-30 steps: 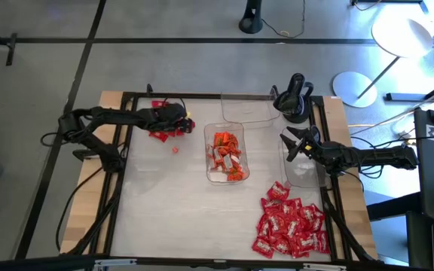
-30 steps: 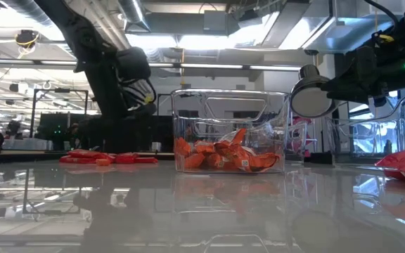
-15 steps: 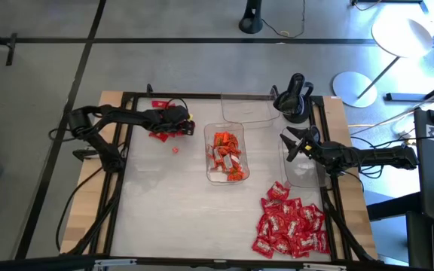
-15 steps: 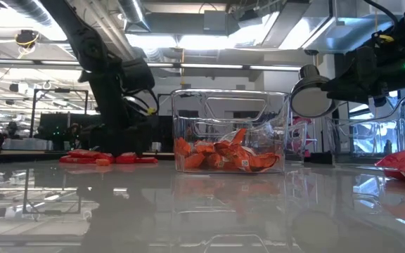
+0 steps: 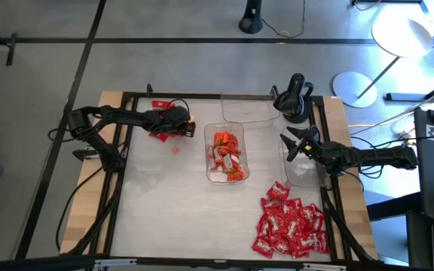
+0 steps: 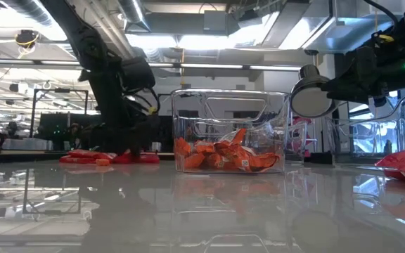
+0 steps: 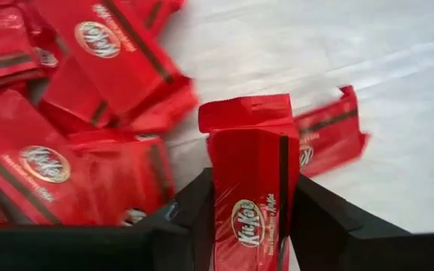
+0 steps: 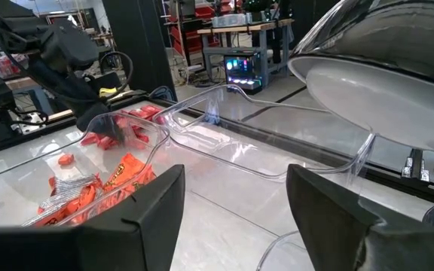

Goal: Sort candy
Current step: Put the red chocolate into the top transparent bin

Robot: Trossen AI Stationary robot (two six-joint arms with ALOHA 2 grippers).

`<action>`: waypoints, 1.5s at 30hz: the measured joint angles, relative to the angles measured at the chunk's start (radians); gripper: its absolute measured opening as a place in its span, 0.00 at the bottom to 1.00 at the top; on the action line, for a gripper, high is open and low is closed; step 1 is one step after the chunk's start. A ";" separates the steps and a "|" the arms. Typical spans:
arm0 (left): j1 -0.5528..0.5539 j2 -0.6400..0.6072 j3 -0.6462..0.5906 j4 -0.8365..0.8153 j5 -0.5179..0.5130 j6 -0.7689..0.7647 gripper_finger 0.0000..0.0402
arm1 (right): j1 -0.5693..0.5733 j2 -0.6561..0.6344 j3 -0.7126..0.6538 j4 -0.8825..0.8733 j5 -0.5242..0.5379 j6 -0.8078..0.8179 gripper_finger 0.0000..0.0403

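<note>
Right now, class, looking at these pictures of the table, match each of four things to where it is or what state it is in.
Things:
1. left gripper
2. right gripper
3. middle tray
4. big red candy pile

States:
A. holds orange candy
B. jaws open, empty, over a clear tray
C. lies loose on the table's near right
D. jaws around a red candy

Pairs: 1-D, 2-B, 3-A, 4-C

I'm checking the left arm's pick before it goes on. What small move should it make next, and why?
Probably finish closing, then lift straight up. The left gripper is down at the red pile, with one red bar standing between its fingers; other bars lie close beside it, so a straight lift should pull it clear. The right gripper waits over a clear tray.
</note>
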 joint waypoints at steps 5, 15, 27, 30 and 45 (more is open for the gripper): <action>-0.043 -0.097 0.006 0.005 0.004 0.020 0.31 | 0.000 0.000 -0.005 0.044 -0.009 -0.003 0.57; -0.206 -0.345 0.007 0.200 0.002 0.092 0.31 | 0.000 0.000 -0.004 0.288 -0.170 0.002 0.57; -0.408 -0.281 0.008 0.693 -0.066 0.295 0.32 | 0.000 0.103 0.018 0.425 -0.291 0.025 0.57; -0.429 -0.238 0.008 0.759 -0.090 0.297 0.32 | 0.000 0.200 0.061 0.426 -0.313 0.034 0.57; -0.456 -0.042 0.120 0.883 -0.156 0.344 0.32 | 0.000 0.893 0.374 0.568 -0.346 0.019 0.57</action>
